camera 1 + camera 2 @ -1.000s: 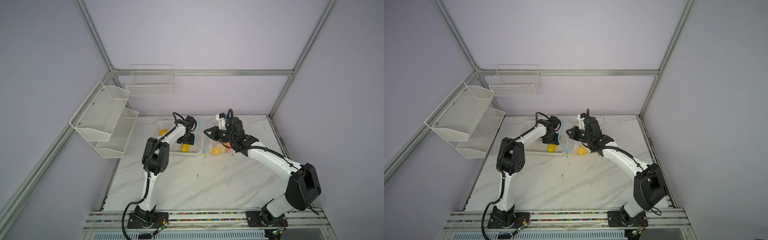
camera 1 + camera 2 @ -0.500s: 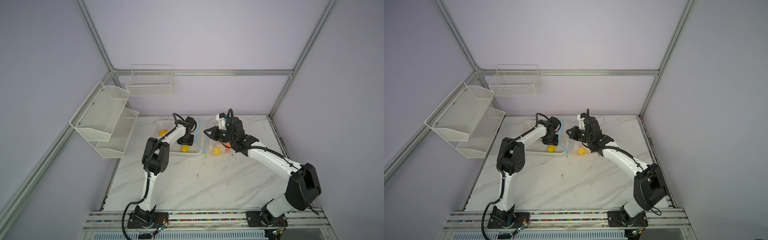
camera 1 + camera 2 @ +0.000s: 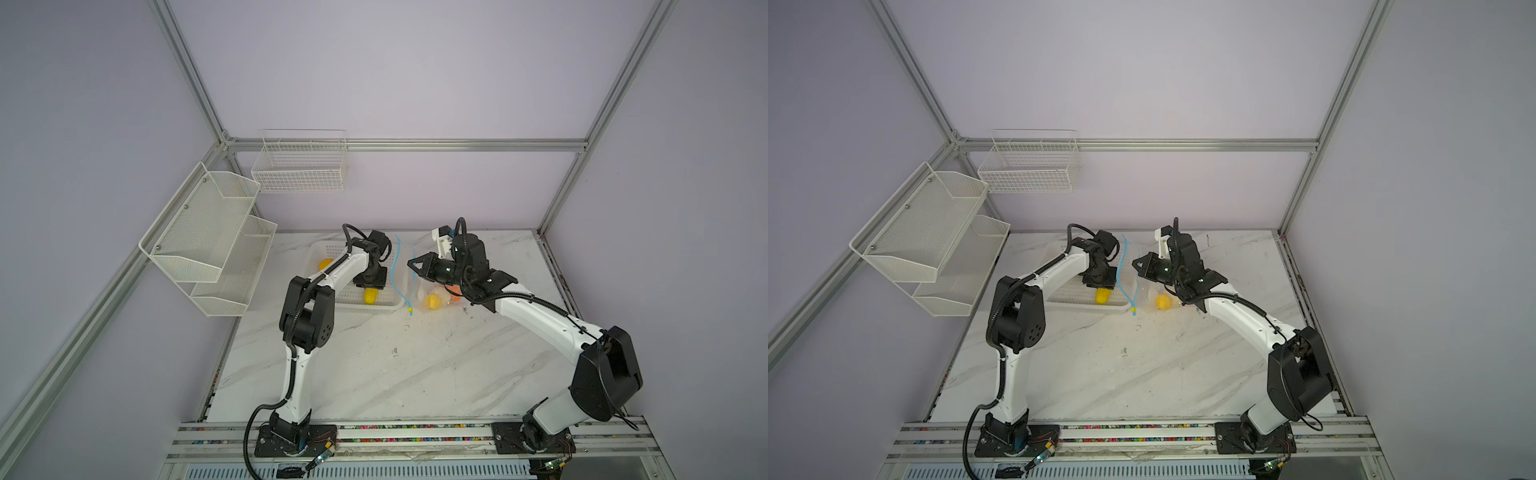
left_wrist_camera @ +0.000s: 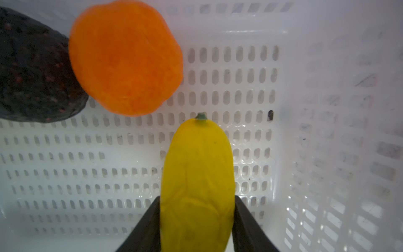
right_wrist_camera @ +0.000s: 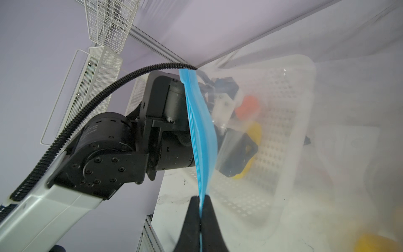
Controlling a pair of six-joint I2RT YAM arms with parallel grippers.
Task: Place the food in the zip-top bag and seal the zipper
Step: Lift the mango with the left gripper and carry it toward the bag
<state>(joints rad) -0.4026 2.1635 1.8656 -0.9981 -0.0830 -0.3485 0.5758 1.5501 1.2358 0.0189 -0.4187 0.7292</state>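
Left wrist view: the left jaws were partly closed, with a dark finger (image 4: 145, 229) pressed against each side of the elongated yellow toy (image 4: 197, 185). They gripped it low inside the white perforated basket (image 4: 327, 131).
Basket floor: an orange toy (image 4: 125, 57) and a dark speckled toy (image 4: 32, 69) lay side by side, apart from the yellow one.
Right wrist view: the right jaws were fully closed, pinching the light-blue zipper (image 5: 201, 139) of the zip-top bag (image 5: 349, 87).
Top views: the bag stood on the counter (image 3: 415, 365) just beside the basket, its zipper edge raised. The yellow slider tab (image 3: 410, 309) sat at the strip's lower end.
Bag contents: a round yellow toy (image 3: 434, 301) and an orange piece (image 3: 456, 291) lay inside.
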